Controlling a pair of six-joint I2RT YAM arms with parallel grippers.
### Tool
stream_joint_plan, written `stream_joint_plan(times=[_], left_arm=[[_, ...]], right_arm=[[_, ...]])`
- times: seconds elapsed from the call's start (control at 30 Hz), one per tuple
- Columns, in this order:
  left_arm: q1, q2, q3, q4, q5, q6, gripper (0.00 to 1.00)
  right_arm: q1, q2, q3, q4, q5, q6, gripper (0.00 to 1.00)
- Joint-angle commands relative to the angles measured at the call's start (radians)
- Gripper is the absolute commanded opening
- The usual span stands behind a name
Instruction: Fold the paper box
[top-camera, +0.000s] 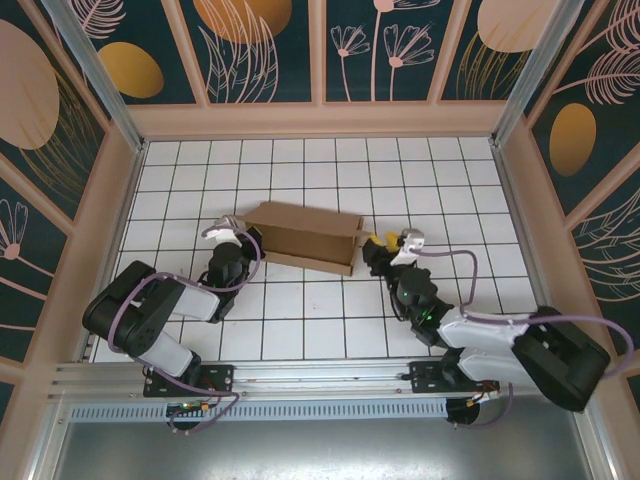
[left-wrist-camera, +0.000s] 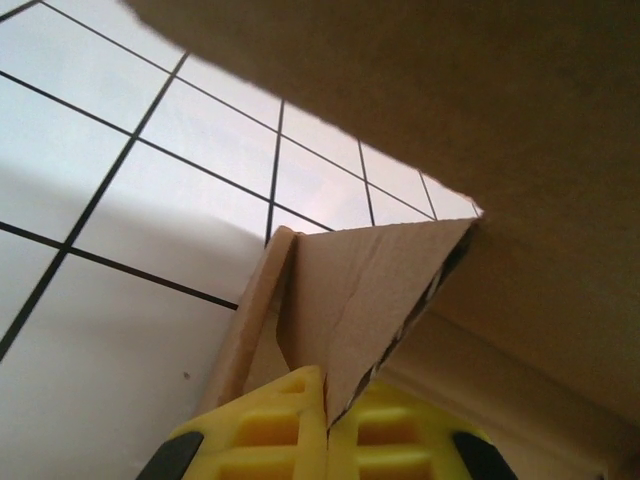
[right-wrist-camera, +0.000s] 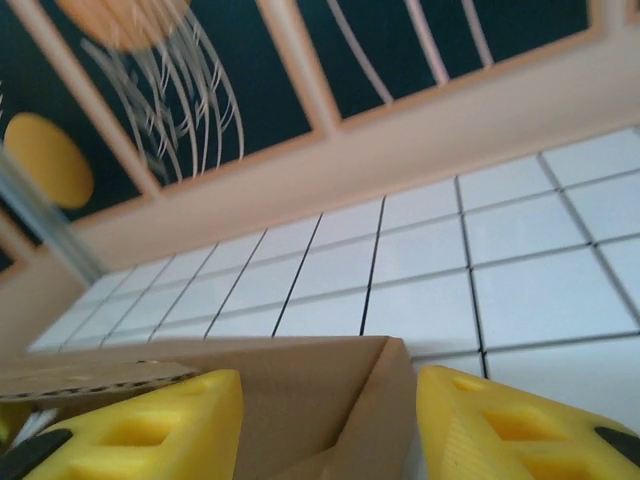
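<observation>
The paper box (top-camera: 305, 232), brown corrugated cardboard, lies on the white tiled floor with its walls partly raised. My left gripper (top-camera: 243, 238) is at its left end. In the left wrist view that gripper (left-wrist-camera: 328, 422) is shut on the pointed corner of a cardboard flap (left-wrist-camera: 370, 285), under a larger panel (left-wrist-camera: 480, 120). My right gripper (top-camera: 379, 243) is at the box's right end. In the right wrist view its yellow fingers (right-wrist-camera: 150, 430) stand apart either side of the box's end wall (right-wrist-camera: 385, 420). A slim gap shows beside the right finger, so the gripper (right-wrist-camera: 330, 425) is open.
Tiled floor (top-camera: 300, 320) spreads round the box inside a walled enclosure with patterned panels (top-camera: 260, 50). A metal rail (top-camera: 320, 375) runs along the near edge by the arm bases. The back wall's beige sill (right-wrist-camera: 400, 150) lies beyond the box.
</observation>
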Motion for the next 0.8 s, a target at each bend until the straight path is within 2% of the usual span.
stream_joint_plan(times=[0.0,0.13,0.23,0.27,0.37,0.43,0.57,0.63,0.77], left_arm=[[-0.011,0.043,-0.009,-0.149,0.074,-0.018,0.0],[-0.01,0.049,-0.009,-0.131,0.093,-0.021,0.0],[-0.01,0.053,-0.009,-0.128,0.095,-0.019,0.0],[-0.011,0.054,-0.008,-0.123,0.098,-0.019,0.01],[-0.01,0.056,0.0,-0.12,0.111,-0.015,0.02],[-0.01,0.052,0.009,-0.129,0.12,-0.013,0.03],[-0.01,0.045,0.033,-0.142,0.17,-0.008,0.04],[-0.01,0.052,0.054,-0.155,0.2,-0.007,0.05],[-0.011,0.056,0.084,-0.183,0.254,-0.004,0.11]], right_arm=[[-0.064,-0.082,0.04,-0.198,-0.003,-0.012,0.49],[-0.106,-0.114,0.199,-0.413,-0.145,-0.045,0.47],[-0.103,-0.115,0.275,-0.481,-0.221,-0.077,0.44],[-0.104,-0.112,0.287,-0.48,-0.266,-0.076,0.41],[-0.089,-0.053,0.37,-0.507,-0.512,-0.067,0.37],[-0.037,0.012,0.461,-0.569,-0.574,-0.079,0.33],[0.054,0.162,0.631,-0.737,-0.635,-0.164,0.34],[0.073,0.224,0.695,-0.816,-0.619,-0.194,0.38],[0.079,0.321,0.763,-0.919,-0.624,-0.218,0.38]])
